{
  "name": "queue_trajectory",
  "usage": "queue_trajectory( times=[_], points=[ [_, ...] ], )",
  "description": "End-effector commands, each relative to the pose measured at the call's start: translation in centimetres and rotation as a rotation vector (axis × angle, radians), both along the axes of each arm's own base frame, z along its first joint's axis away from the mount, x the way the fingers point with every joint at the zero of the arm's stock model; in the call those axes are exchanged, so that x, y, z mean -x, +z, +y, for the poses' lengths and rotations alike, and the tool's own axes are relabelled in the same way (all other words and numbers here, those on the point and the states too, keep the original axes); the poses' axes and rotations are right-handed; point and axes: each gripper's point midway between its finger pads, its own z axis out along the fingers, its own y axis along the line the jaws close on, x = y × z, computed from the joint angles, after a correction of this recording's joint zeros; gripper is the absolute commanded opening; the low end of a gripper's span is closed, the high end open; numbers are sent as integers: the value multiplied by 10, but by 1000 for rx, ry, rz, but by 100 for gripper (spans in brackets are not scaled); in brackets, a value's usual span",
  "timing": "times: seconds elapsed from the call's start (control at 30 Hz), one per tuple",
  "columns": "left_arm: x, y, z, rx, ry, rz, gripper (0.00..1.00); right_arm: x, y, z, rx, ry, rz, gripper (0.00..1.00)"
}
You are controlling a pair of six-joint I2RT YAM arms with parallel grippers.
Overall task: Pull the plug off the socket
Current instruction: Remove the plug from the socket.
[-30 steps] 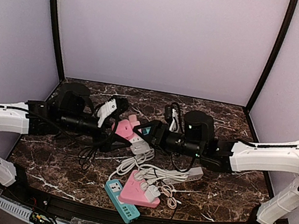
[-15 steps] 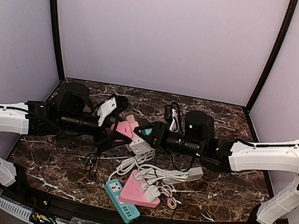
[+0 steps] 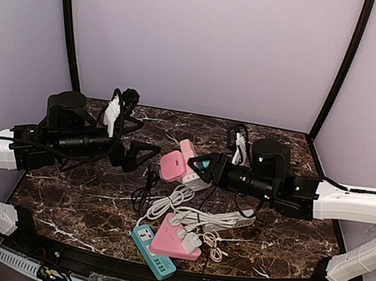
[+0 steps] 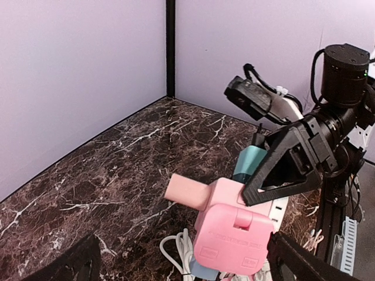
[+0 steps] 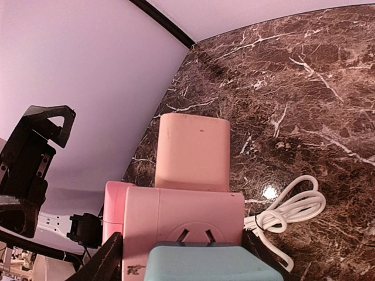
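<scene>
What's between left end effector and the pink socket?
Top view: only a black cable, trailing down from the narrow gap between left end effector and pink socket.

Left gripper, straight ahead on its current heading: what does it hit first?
Most likely the pink plastic socket block held in the right gripper; the open left gripper points straight at it. Depth is unclear.

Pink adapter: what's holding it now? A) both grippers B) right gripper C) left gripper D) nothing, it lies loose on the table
B: the right gripper is clamped on the pink adapter, while the left gripper stands open and apart from it.
</scene>
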Motion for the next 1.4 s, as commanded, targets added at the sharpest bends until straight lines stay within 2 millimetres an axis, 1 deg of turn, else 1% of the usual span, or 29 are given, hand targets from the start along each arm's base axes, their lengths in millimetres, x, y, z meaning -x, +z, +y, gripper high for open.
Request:
queue_trajectory(
  times=[0.0,0.07,0.17,0.2,0.23,0.27,0.3,0.33,0.37,0.4,0.5,0.53,0.57,0.6,0.67,0.7,0.73,0.77,0.8,0.87,0.93,1.0,1.13,1.23,1.37],
  points=[
    [-10,-15,17,50,142,105,99,-17,54,-23,-44,-78,-214,0],
    [-10,-20,18,58,155,130,99,-21,56,-27,-22,-73,-261,0],
    [-19,-28,23,72,227,179,99,-26,58,-30,0,-49,-335,0],
    [-21,-27,22,95,243,207,99,-26,60,-30,5,-34,-367,0],
    [-23,-31,21,91,255,230,99,-26,63,-29,13,-24,-406,0],
    [-25,-27,19,119,263,260,99,-26,64,-29,26,-16,-434,0],
    [-26,-33,15,110,264,291,99,-26,66,-28,38,-6,-460,0],
    [-27,-28,12,137,267,318,99,-26,69,-27,47,3,-482,0],
    [-27,-34,6,126,259,347,99,-26,70,-27,54,9,-496,0],
    [-29,-29,3,149,258,368,99,-26,70,-27,58,10,-502,0],
    [-32,-27,-11,170,246,434,98,-28,68,-30,59,-14,-488,0],
    [-34,-30,-15,176,248,463,97,-27,68,-30,52,-8,-489,0],
    [-32,-26,-20,199,232,490,96,-24,69,-28,42,9,-498,0],
    [-34,-29,-25,204,228,508,94,-19,72,-26,21,34,-512,0],
    [-27,-30,-39,234,159,568,92,-8,79,-22,-20,93,-536,0],
    [-25,-35,-42,245,150,598,91,-3,82,-23,-34,112,-546,0],
    [-22,-35,-47,258,121,616,90,0,83,-23,-39,124,-548,0],
    [-21,-41,-48,266,117,644,89,2,82,-24,-34,130,-544,0],
    [-18,-41,-52,273,95,655,89,3,79,-27,-27,130,-541,0],
    [-12,-50,-53,272,82,680,88,4,73,-30,-11,130,-532,0],
    [-7,-52,-53,272,74,685,88,6,68,-31,-3,139,-527,0],
    [-5,-57,-51,259,82,690,88,9,68,-31,-9,150,-525,0],
    [-2,-65,-45,235,99,698,88,14,75,-32,-28,166,-535,0],
    [3,-63,-48,233,57,703,88,10,75,-34,-9,144,-523,0],
    [14,-59,-58,242,-27,720,87,5,71,-32,13,133,-512,0]
  ],
)
